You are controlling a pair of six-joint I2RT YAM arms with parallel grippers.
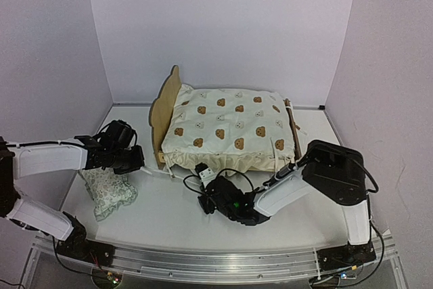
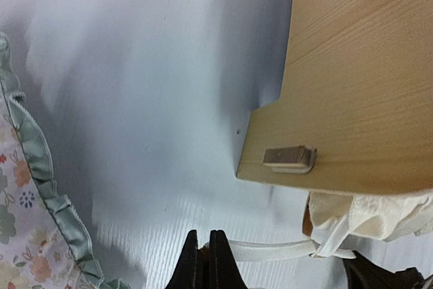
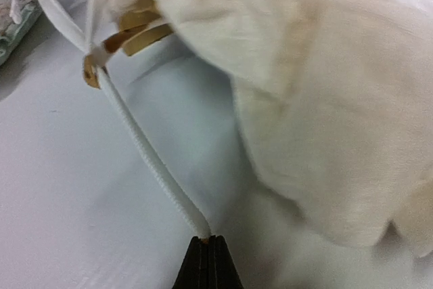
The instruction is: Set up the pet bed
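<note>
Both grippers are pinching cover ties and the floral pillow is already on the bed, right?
No. The floral pillow lies on the table, beside the pet bed, as the top external view shows. The left gripper and right gripper do pinch ties.

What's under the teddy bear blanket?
The wooden bed. Its headboard sticks out left of the blanket. The bed's bottom is covered, so I can't see it.

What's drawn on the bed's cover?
The cover has brown and white bear faces on cream; top view shows it best.
</note>
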